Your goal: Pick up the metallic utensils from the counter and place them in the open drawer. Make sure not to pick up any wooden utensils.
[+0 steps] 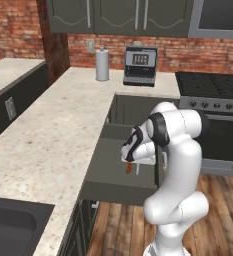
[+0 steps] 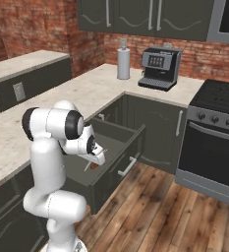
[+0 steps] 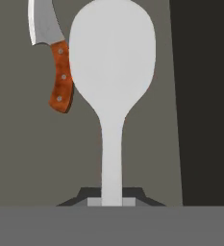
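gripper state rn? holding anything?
Gripper: closed on a metal spoon's handle, above the open drawer.

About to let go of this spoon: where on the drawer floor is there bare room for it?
The gripper is shut on the metal spoon over the open drawer. The grey floor below the knife and along the spoon's handle is bare. The crowded spot is by the spoon's head, where the knife's brown handle lies.

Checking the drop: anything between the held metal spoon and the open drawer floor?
Nothing blocks it. The end effector holds the metal spoon over the open drawer; a knife with an orange-brown handle lies on the floor just beside the spoon's head.
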Robot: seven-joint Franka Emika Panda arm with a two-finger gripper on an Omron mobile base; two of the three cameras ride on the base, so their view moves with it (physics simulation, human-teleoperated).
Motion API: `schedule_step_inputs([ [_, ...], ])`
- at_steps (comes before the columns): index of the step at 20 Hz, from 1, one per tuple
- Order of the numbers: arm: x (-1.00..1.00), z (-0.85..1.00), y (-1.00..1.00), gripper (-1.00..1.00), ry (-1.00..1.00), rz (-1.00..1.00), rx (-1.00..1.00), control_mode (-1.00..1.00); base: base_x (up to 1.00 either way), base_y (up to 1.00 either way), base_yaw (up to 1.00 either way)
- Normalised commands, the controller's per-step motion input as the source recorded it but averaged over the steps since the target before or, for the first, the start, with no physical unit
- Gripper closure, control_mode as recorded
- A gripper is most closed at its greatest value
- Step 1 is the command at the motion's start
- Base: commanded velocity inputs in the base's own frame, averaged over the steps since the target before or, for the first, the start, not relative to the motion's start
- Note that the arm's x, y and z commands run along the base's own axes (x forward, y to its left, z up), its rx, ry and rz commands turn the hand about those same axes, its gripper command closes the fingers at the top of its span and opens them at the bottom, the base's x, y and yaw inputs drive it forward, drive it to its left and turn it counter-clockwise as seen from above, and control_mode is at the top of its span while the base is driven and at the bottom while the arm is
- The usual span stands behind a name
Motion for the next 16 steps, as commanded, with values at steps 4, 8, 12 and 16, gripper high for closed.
schedule_step_inputs([
  [4,0.27,-0.23,0.19,1.00,0.00,0.00,0.00,-1.00,0.00,0.00,0.00],
  [8,0.22,-0.38,0.09,1.00,0.00,0.00,0.00,-1.00,0.00,0.00,0.00],
  [12,0.01,-0.39,0.00,1.00,0.00,0.00,0.00,-1.00,0.00,0.00,0.00],
  [16,0.00,-0.35,-0.03,1.00,0.00,0.00,0.00,-1.00,0.00,0.00,0.00],
])
